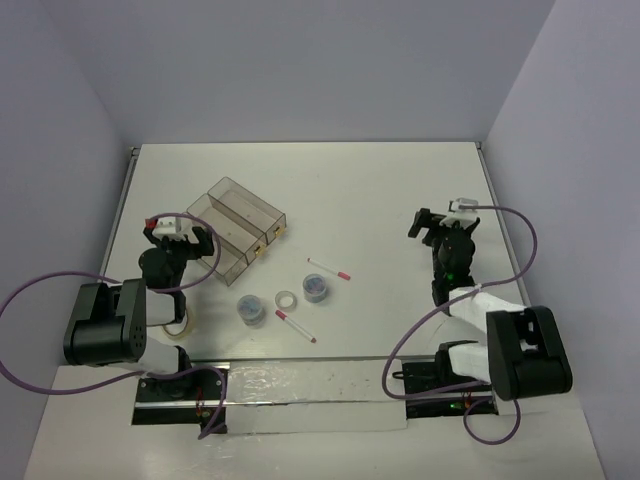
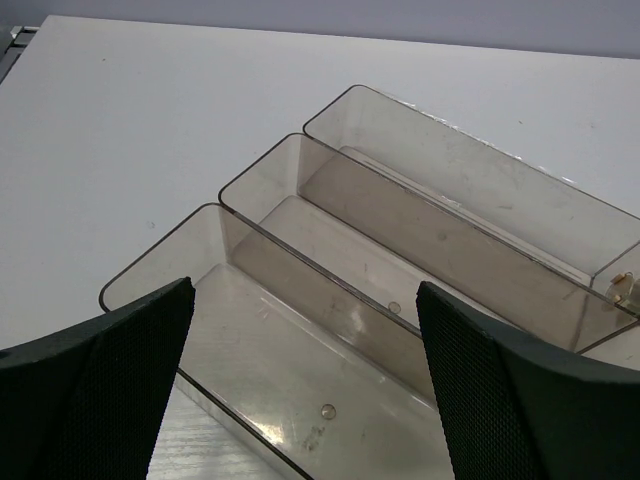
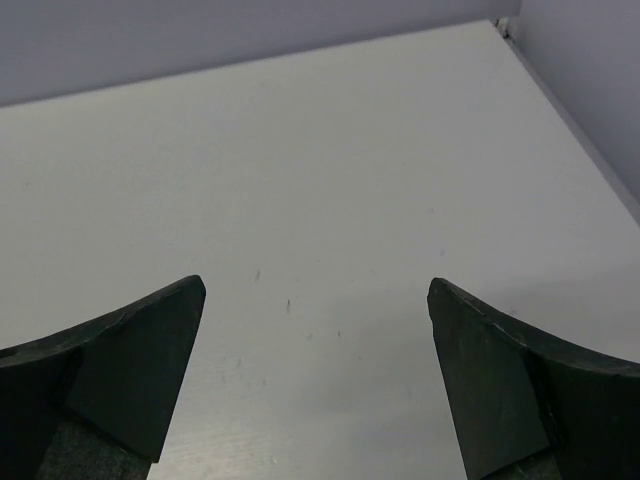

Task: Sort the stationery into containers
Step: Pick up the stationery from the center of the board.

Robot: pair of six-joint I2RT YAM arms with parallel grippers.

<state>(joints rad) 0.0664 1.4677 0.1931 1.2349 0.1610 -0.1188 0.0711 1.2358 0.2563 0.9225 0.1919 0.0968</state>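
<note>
Three joined bins, long axes diagonal, tabs at near-right ends; left gripper and right gripper agape, empty

No legible text, labels, brands or nos. anywhere in the three views — bins, stationery, arms incl.

Robot lab test cell. White table boxed in on its far, left and right sides by plain lavender-grey walls. Two robot arms, left arm and right arm, bolted to a metal plate at the table's near edge, purple cables looping beside them. Clear bins mid-table, left of centre. Wrist views show the same white table top and wall.
</note>
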